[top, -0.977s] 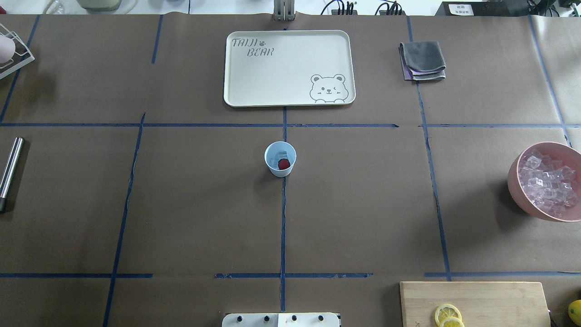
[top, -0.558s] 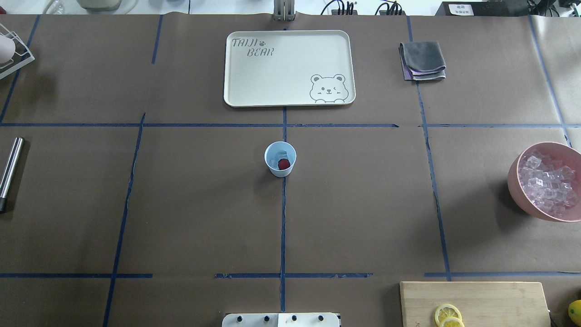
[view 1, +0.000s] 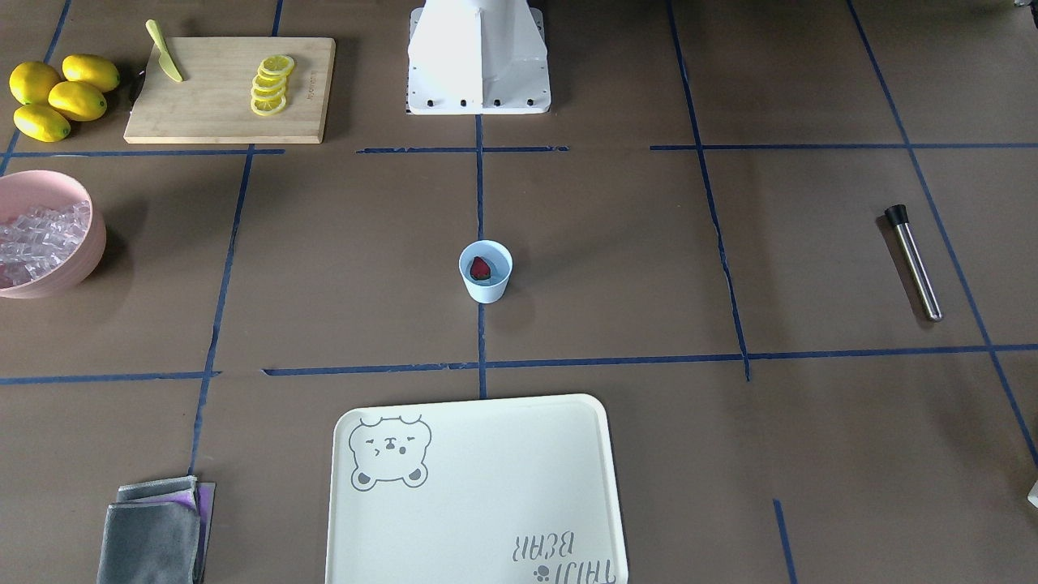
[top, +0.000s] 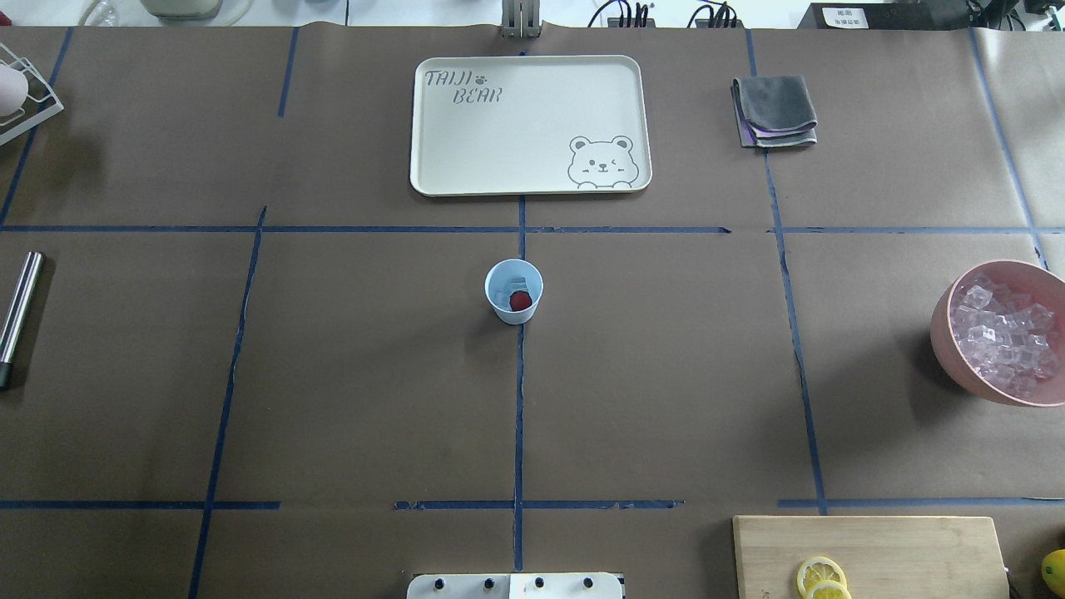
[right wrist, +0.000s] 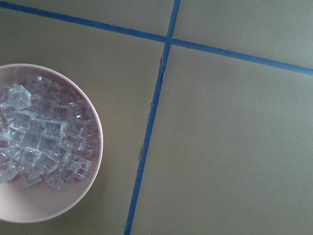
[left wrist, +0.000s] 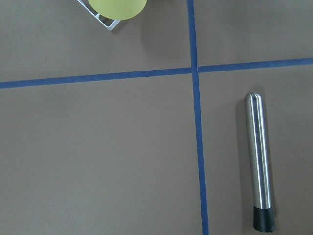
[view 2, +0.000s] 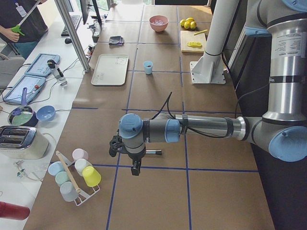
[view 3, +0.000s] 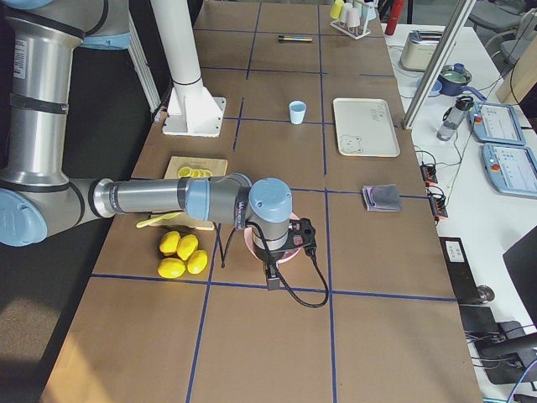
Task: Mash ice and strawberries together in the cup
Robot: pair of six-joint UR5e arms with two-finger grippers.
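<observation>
One cup (top: 510,314), mouth up, long axis vertical; left gripper (view 2: 135,169), right gripper (view 3: 273,284): grip indiscernible.

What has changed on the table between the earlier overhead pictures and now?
Nothing visibly moved, and nothing was taken hold of or let go. The cup, with the strawberry and ice inside, stands at the same tape crossing. The metal rod, tray, cloth and pink bowl lie as before.

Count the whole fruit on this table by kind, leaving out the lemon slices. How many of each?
Whole lemons: 4
Strawberries: 1, inside the blue cup
Total: 5
</observation>
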